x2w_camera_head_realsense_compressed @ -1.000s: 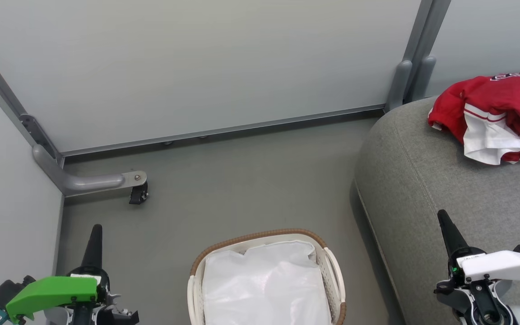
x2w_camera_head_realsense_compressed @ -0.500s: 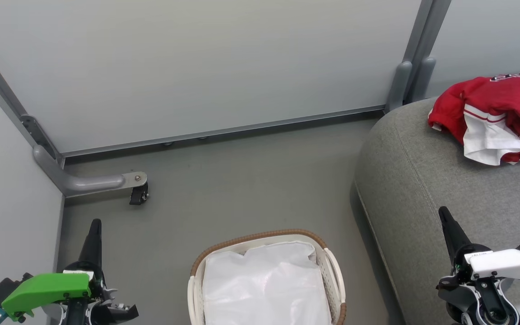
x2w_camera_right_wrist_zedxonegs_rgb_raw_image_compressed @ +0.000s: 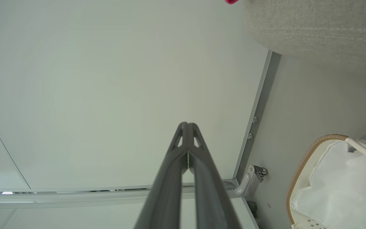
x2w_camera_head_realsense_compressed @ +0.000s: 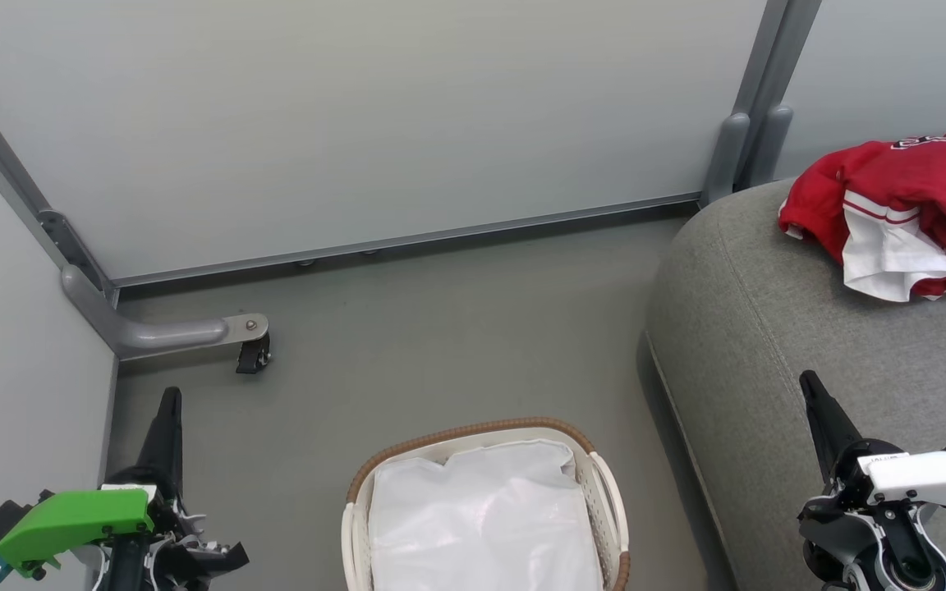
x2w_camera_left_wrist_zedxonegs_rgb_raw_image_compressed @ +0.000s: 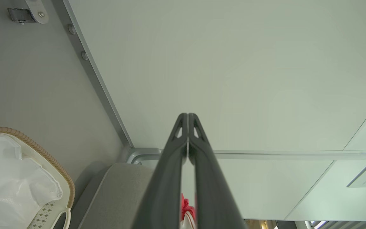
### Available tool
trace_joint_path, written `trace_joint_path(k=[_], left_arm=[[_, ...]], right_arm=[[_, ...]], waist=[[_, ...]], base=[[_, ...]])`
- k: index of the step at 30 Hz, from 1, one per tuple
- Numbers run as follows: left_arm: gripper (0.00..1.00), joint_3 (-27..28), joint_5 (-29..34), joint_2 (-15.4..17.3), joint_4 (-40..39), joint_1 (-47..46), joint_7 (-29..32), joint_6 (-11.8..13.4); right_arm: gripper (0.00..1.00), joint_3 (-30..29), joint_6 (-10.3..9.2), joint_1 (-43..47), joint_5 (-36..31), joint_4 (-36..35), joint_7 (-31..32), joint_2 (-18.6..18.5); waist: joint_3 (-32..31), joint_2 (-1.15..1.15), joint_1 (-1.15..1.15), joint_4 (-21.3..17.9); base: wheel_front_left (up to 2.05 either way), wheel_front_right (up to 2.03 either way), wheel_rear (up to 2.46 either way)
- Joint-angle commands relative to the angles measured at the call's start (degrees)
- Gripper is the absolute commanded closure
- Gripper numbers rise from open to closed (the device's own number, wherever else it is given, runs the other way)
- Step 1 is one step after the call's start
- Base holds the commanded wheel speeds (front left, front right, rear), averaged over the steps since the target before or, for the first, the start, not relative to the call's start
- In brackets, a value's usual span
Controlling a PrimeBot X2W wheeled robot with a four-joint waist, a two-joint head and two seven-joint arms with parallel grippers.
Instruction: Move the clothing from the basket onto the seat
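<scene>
Clothing (x2w_camera_head_realsense_compressed: 908, 197) lies heaped on the seat (x2w_camera_head_realsense_compressed: 769, 328) while the basket (x2w_camera_head_realsense_compressed: 473, 428) holds just its white sheet (x2w_camera_head_realsense_compressed: 481, 517), so with left hand (x2w_camera_head_realsense_compressed: 169, 398) and right hand (x2w_camera_head_realsense_compressed: 810, 383) both pinched closed and empty, a mistaken grab could drag that sheet out.

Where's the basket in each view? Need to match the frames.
Head view: basket at bottom centre, cut off by the lower edge.
Left wrist view: basket in the lower left corner.
Right wrist view: basket in the lower right corner.
Shared landmark: black caster, upper left of the basket in head view, top left in left wrist view, just left of the basket in right wrist view.
</scene>
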Motion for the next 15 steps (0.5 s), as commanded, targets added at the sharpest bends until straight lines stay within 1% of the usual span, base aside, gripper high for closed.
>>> trace_joint_path(k=[1, 15], left_arm=[[1.00, 0.27, -1.21, 0.40, -0.29, -1.07, 0.40, -0.31], [1.00, 0.33, -1.70, 0.41, -0.27, -0.99, 0.69, -0.32]], right_arm=[[1.00, -0.25, 0.02, -0.56, 1.27, -0.27, 0.46, -0.35], [1.00, -0.29, 0.02, -0.55, 1.93, -0.29, 0.66, -0.36]], waist=[[-0.02, 0.00, 0.00, 0.00], [-0.05, 0.00, 0.00, 0.01]], base=[[0.00, 0.00, 0.00], [0.00, 0.00, 0.00]])
